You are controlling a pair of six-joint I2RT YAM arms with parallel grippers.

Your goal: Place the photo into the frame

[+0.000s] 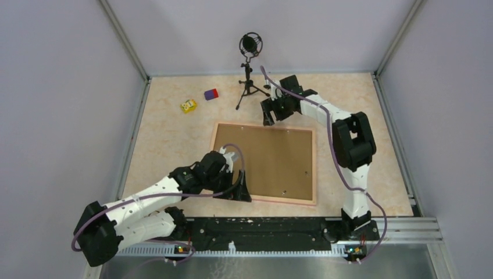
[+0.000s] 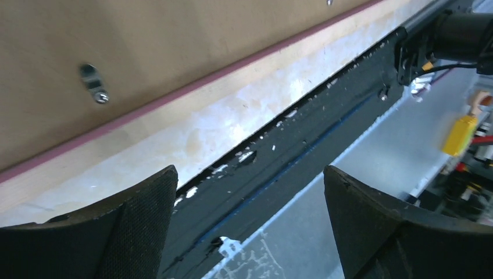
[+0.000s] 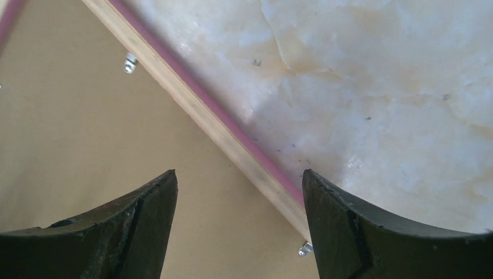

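Seen from overhead, the left gripper (image 1: 243, 192) covers the near-left corner of the frame (image 1: 279, 201), and the brown backing board (image 1: 267, 160) conceals whatever lies beneath it. Both wrist views cut the frame off at their edges, showing only part of its pink rim. The small yellow object (image 1: 188, 106) at the far left of the table (image 1: 168, 139) is too small to identify.

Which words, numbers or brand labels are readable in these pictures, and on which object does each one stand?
No text is readable.
On the small yellow block: dark marks, too small to read.
On the frame, the brown backing board and the microphone: no writing visible.
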